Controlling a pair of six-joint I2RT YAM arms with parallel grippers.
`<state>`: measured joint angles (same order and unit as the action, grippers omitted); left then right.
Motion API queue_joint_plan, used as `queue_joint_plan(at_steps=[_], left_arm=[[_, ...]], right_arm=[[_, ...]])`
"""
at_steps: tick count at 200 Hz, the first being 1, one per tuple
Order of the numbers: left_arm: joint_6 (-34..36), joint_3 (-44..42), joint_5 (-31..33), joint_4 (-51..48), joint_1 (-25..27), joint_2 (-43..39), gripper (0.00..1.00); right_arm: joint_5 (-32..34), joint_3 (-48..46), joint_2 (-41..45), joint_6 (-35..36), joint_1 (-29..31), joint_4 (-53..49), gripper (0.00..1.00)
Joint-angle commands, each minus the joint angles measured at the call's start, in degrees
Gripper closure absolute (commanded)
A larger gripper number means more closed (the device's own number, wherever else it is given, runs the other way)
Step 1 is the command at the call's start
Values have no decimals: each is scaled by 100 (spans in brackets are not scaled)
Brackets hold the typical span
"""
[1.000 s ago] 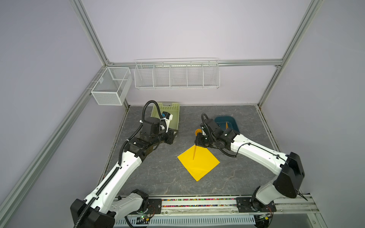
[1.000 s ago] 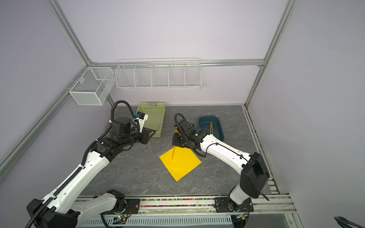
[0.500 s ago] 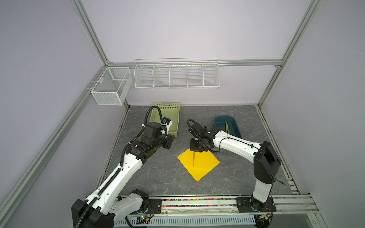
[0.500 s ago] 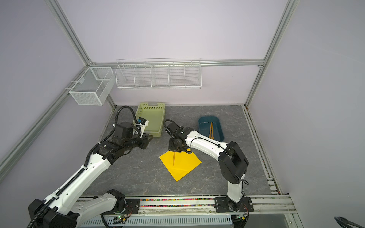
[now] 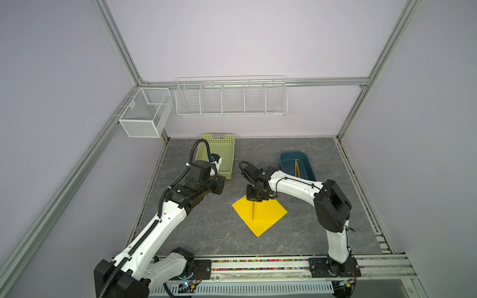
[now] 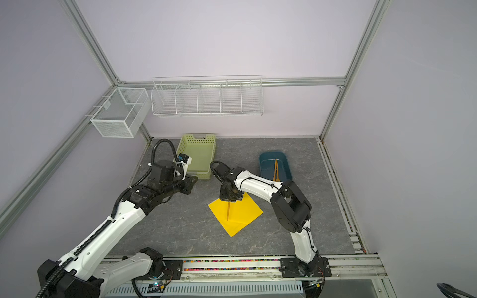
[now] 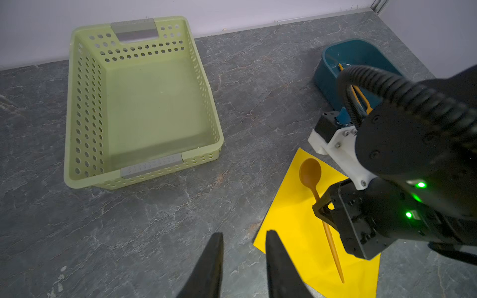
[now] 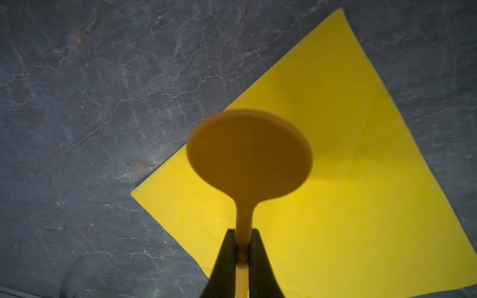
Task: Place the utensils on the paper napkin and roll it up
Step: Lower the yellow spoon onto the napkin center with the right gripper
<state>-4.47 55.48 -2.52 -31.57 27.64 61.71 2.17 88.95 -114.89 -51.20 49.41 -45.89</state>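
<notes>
Right gripper [image 8: 242, 233] pinches spoon [image 8: 249, 154] by its neck, low along mid-table yellow napkin [image 8: 361, 154] for a diagonal lay-down; left gripper [image 7: 244, 238] hovers left, slightly parted, empty; other utensils [image 5: 296, 167] sit in far-right blue tub [image 5: 287, 165].

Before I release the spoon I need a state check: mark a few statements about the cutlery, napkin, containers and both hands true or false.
1. The right hand is shut on the orange-brown round-bowled spoon. True.
2. The pale green perforated plastic basket holds cutlery. False: it is empty.
3. The bright yellow square paper napkin is rolled up. False: it lies flat, unrolled.
4. The dark blue oval plastic tub holds slim orange cutlery. True.
5. The left hand grips the napkin. False: it is empty, jaws apart, beside the napkin.
</notes>
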Motion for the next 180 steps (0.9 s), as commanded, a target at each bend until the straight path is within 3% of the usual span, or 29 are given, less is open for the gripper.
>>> queue_joint_plan(at_steps=[1,180], left_arm=[[-41,-55,91,70,-28,-36,71],[-3,-32,182,70,-30,11,70]], right_arm=[[141,88,-145,-213,-70,-219,92],[-33,43,-503,-324,-219,9,90]])
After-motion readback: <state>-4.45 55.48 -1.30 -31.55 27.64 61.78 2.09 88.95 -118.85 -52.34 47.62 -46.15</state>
